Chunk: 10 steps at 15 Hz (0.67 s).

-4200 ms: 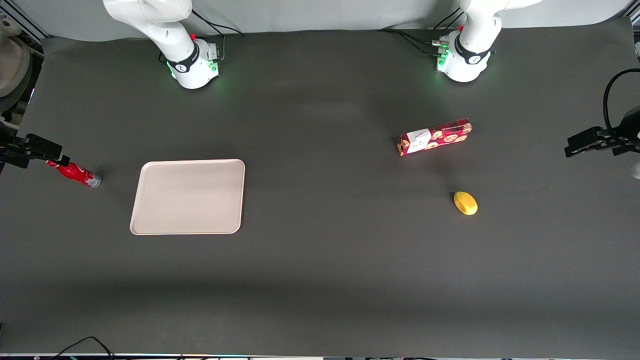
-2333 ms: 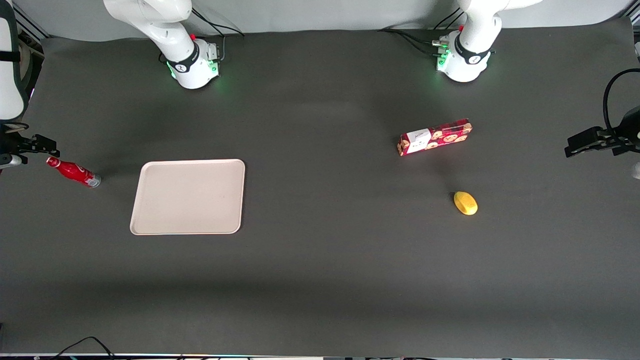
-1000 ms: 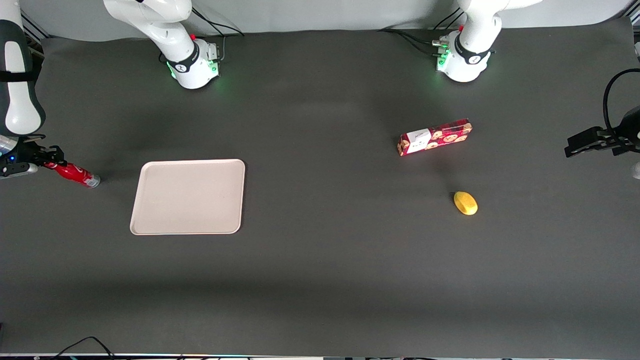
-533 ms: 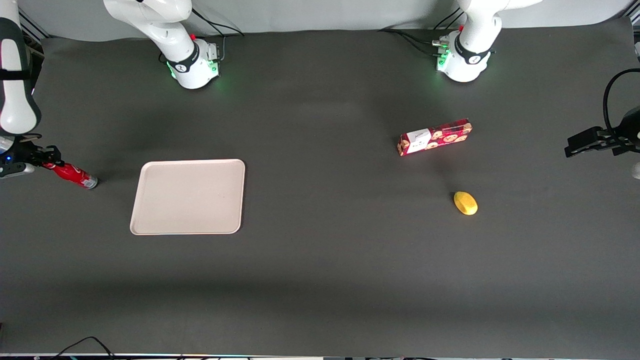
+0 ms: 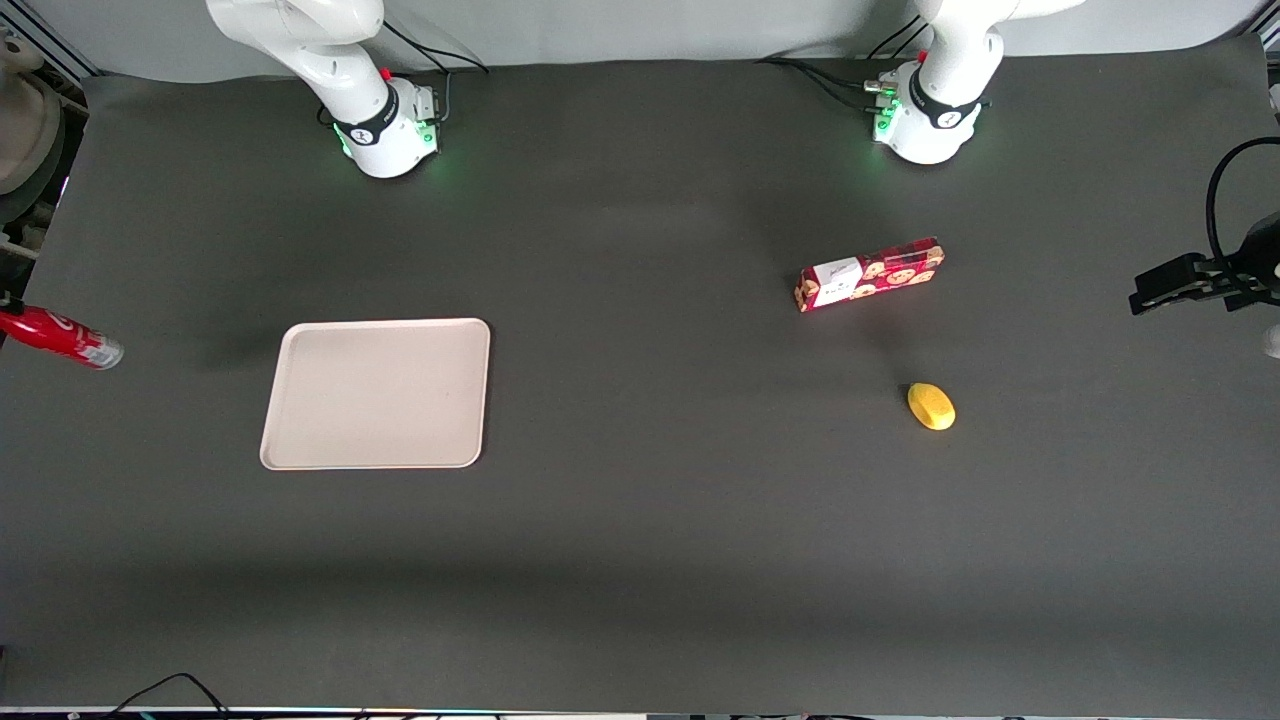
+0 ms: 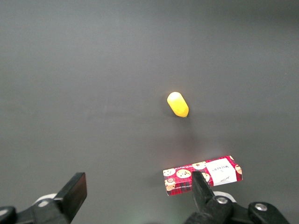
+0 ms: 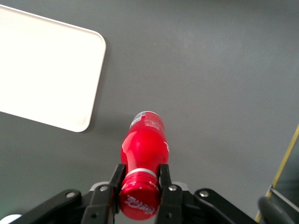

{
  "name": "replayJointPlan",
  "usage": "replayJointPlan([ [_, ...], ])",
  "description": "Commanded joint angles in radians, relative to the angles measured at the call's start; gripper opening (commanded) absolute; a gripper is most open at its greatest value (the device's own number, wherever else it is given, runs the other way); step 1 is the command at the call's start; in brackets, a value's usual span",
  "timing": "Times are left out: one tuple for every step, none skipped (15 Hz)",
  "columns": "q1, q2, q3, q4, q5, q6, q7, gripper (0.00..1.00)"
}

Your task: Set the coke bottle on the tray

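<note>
My right gripper (image 7: 139, 173) is shut on the neck of the coke bottle (image 7: 145, 147), a small red bottle with a red cap and silvery base. The bottle hangs lifted above the dark table. In the front view the bottle (image 5: 62, 338) shows at the frame's edge, at the working arm's end of the table, and the gripper itself is out of frame there. The pale beige-pink tray (image 5: 376, 394) lies flat on the table, beside the bottle toward the table's middle. The tray also shows in the right wrist view (image 7: 44, 70).
A red cookie box (image 5: 870, 274) and a yellow lemon-like object (image 5: 931, 406) lie toward the parked arm's end of the table; both show in the left wrist view, the box (image 6: 202, 174) and the yellow object (image 6: 178, 104).
The gripper closed on the bottle's neck and lifted it off the table. The bottle has shifted sideways toward the working arm's edge of the front view.
</note>
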Motion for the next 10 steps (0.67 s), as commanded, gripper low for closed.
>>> replayJointPlan([
  [0.009,0.010,0.047,0.206,0.000,-0.205,0.047,0.00],
  [0.009,0.010,0.075,0.249,-0.013,-0.254,0.082,0.00],
  [0.009,0.010,0.119,0.284,-0.019,-0.279,0.125,0.00],
  [0.009,0.012,0.155,0.311,-0.028,-0.293,0.166,0.00],
  [0.009,0.012,0.195,0.332,-0.036,-0.305,0.211,0.00],
  [0.009,0.012,0.239,0.348,-0.040,-0.311,0.263,0.00],
  [0.009,0.012,0.283,0.351,-0.054,-0.314,0.323,0.00],
  [0.009,0.012,0.329,0.349,-0.060,-0.314,0.384,0.00],
  [0.009,0.018,0.366,0.343,-0.060,-0.316,0.435,0.00],
  [0.009,0.033,0.385,0.337,-0.059,-0.314,0.472,0.00],
])
